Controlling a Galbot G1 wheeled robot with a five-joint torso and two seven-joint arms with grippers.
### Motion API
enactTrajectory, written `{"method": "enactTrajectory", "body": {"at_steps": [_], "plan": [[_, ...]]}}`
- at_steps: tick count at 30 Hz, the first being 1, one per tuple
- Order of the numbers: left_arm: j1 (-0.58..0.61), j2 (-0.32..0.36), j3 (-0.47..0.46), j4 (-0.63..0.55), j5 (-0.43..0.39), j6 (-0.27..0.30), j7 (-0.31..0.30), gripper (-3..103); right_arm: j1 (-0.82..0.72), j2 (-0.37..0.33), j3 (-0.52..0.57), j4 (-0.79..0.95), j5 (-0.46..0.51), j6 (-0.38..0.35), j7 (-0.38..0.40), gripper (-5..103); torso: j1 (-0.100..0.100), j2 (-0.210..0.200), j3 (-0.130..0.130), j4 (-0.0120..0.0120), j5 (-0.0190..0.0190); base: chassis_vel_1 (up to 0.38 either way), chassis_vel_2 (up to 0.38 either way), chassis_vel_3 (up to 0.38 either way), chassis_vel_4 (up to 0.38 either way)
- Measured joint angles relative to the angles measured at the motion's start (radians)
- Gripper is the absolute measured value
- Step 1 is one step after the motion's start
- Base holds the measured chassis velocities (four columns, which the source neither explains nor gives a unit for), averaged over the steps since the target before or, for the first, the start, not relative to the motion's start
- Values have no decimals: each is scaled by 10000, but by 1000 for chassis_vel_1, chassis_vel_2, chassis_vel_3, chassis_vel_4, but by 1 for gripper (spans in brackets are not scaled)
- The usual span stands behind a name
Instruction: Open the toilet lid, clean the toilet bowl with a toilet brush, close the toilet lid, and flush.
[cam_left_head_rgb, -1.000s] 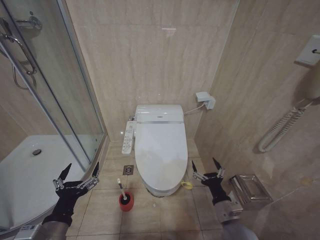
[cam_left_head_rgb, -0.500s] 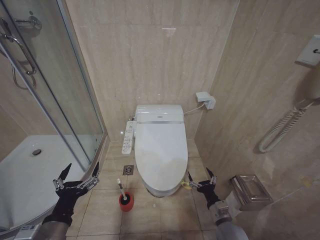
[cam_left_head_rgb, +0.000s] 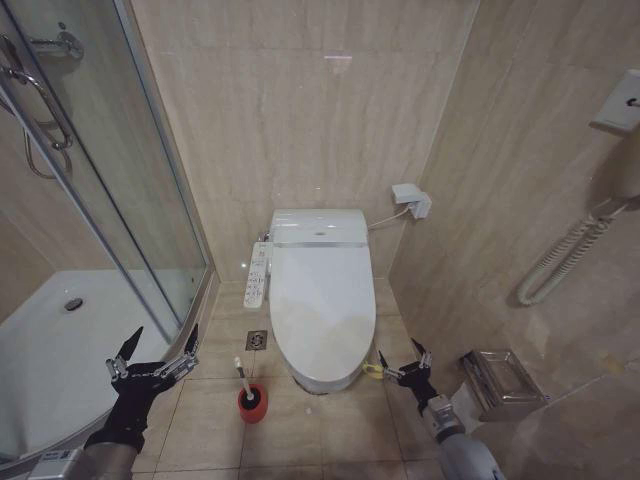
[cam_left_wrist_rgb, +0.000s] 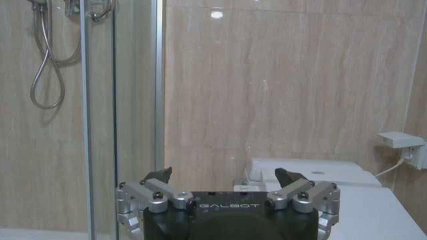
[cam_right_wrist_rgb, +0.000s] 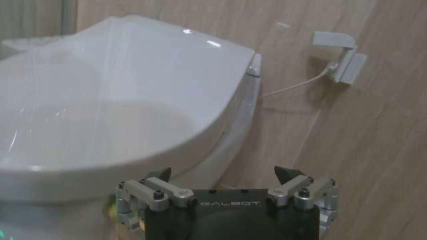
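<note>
The toilet lid (cam_left_head_rgb: 322, 305) lies shut, dead centre. At its 4 o'clock, beside the yellow band (cam_left_head_rgb: 372, 371), the right pincer (cam_left_head_rgb: 404, 359) gapes; opening seems in hand, needing fingers under the rim. The left pincer (cam_left_head_rgb: 160, 347) hangs apart at 8 o'clock.

Glossy white toilet lid (cam_left_head_rgb: 322, 300) down; toilet brush (cam_left_head_rgb: 244, 381) in holder.
</note>
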Motion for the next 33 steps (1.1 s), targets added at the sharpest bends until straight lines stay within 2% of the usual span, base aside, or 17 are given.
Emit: {"method": "enactTrajectory", "body": {"at_steps": [5,12,33], "plan": [[0,0,0,0,0,0,0,100,58,-357,-223,-253,17,156,-140,100,0,0,0,0,-2,0,0,0,0],[0,0,0,0,0,0,0,100,118,-402,-626,-684,-83,377,-240,100,0,0,0,0,-1,0,0,0,0],[1,0,0,0,0,0,0,100,1084,214,-959,-2359,-981,802,-134,100,0,0,0,1,-2,0,0,0,0]]}}
